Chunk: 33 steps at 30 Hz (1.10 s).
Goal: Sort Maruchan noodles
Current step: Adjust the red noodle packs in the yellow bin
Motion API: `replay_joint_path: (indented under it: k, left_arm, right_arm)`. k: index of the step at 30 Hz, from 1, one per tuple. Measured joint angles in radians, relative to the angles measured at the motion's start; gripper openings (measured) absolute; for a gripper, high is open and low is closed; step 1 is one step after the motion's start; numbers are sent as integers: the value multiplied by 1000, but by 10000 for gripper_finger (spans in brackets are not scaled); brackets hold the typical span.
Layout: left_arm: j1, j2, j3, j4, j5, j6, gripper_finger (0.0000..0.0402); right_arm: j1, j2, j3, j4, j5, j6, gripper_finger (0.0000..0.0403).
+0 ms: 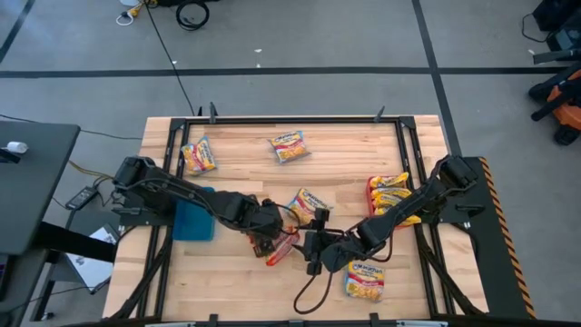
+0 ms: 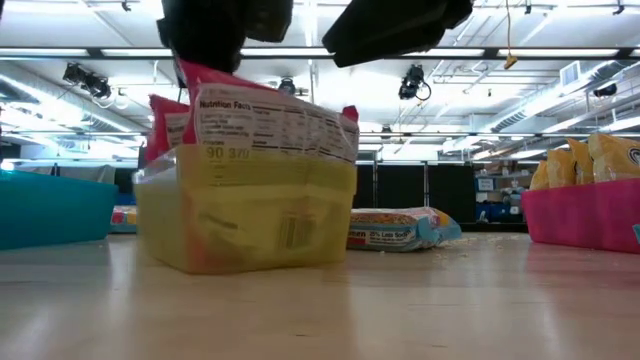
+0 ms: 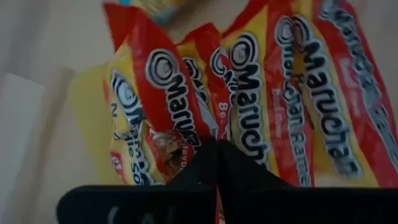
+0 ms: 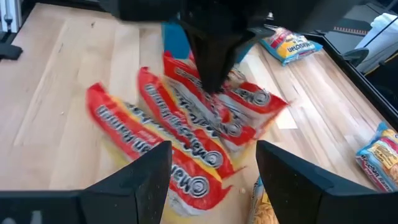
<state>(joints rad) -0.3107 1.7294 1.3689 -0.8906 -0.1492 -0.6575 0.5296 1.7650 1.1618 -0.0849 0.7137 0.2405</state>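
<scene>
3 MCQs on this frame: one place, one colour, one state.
1. Where is the blue tray?
A. under the left arm
B. far right corner
C. beside the right arm's base

2. What colour is the tray of yellow packets at the right?
A. green
B. pink-red
C. white

3. How is the left tool?
A. wide open
B. shut on a red packet
C. out of view

Key: 1 A, the high view shows it beneath that arm. 2 B, its pink wall shows in the low view. 3 B, the right wrist view shows it pinching the packet.
</scene>
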Motion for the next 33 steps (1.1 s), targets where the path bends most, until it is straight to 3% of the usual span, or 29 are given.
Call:
replay_joint_path:
  k: [3,14,21,30,33]
  left_arm:
    - [0,-28,0,2,40,-3,3]
    - [-19,-79,-6,69,42,-53,2]
    - [-26,-76,-158,174,95,-175,4]
    - [-21,-83,-170,201,4,-94,56]
    - [-14,-100,-157,189,0,-62,79]
  right_arm:
    - [4,0,0,-9,0,0,240]
    - [5,0,0,-22,-3,4,240]
    - [5,0,0,-21,-5,4,240]
    - [1,0,0,-14,-5,3,240]
    - [-2,0,0,14,-48,2,240]
